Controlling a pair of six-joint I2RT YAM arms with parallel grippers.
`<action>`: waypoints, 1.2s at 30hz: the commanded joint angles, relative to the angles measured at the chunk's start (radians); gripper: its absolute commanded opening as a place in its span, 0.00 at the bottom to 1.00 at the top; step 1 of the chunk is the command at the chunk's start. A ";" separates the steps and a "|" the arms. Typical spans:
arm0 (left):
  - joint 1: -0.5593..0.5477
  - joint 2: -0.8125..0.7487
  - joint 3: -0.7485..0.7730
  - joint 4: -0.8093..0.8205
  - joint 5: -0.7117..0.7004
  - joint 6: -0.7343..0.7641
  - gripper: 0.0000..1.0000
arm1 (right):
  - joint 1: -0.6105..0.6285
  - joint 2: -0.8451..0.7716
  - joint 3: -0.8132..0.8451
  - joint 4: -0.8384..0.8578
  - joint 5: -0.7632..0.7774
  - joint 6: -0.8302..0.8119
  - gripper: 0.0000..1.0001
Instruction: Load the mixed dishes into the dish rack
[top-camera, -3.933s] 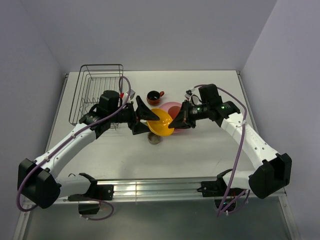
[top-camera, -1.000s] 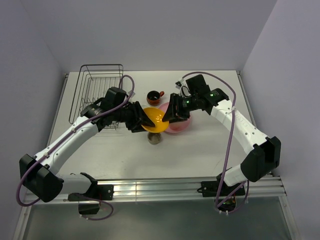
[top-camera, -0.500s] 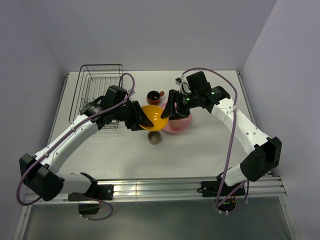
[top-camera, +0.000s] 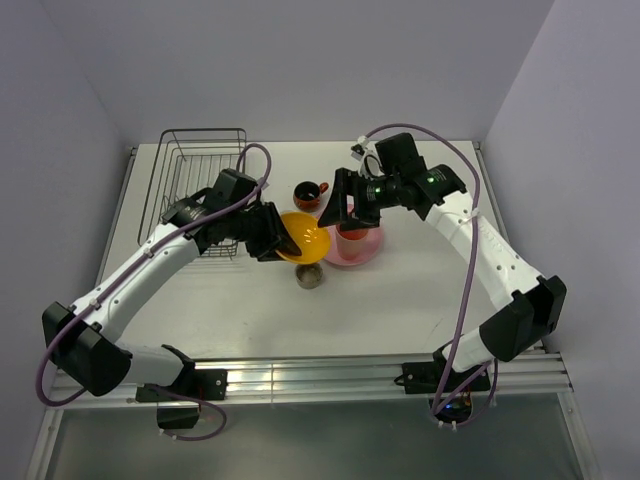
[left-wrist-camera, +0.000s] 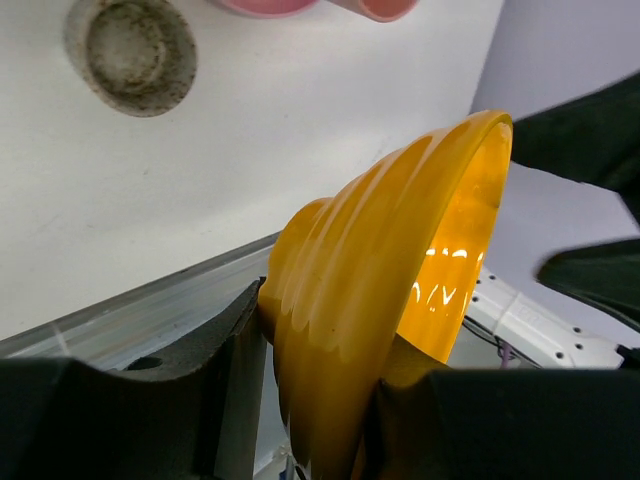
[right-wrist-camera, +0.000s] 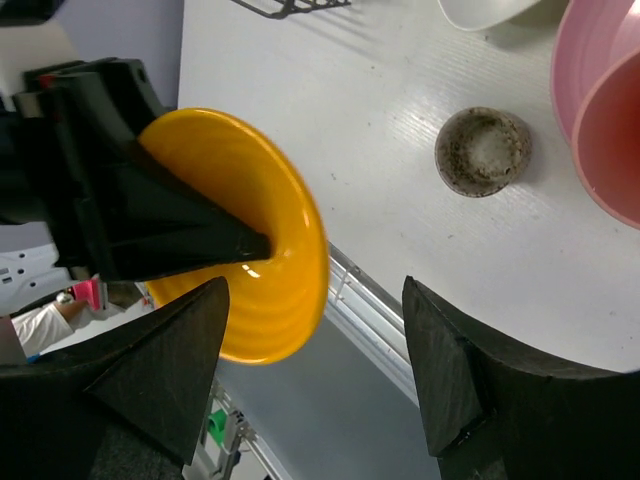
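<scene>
left gripper (left-wrist-camera: 318, 385) jaws part-way closed, pinching the wall of the orange-yellow bowl (left-wrist-camera: 385, 290), one finger inside and one outside. the bowl is tipped on its side, lifted off the table (top-camera: 410, 295), over the small grey-brown dish (top-camera: 311, 277). right gripper (right-wrist-camera: 312, 300) jaws spread wide, holding nothing, just beside the bowl's rim and above the pink plate (top-camera: 368, 250). the black wire dish rack (top-camera: 196, 170) sits at the table's far left corner, apart from the bowl.

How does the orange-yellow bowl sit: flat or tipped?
Tipped: the left gripper clamps the orange-yellow bowl on edge, clear of the table.
</scene>
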 joint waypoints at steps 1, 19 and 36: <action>-0.003 0.004 0.055 -0.056 -0.053 0.054 0.00 | 0.005 0.003 0.067 -0.012 0.000 -0.021 0.78; 0.169 0.234 0.495 -0.386 -0.810 0.212 0.00 | -0.018 -0.169 0.191 -0.213 0.216 -0.014 0.78; 0.353 0.519 0.474 0.463 -1.445 0.963 0.00 | -0.032 -0.362 -0.140 -0.282 0.213 0.015 0.77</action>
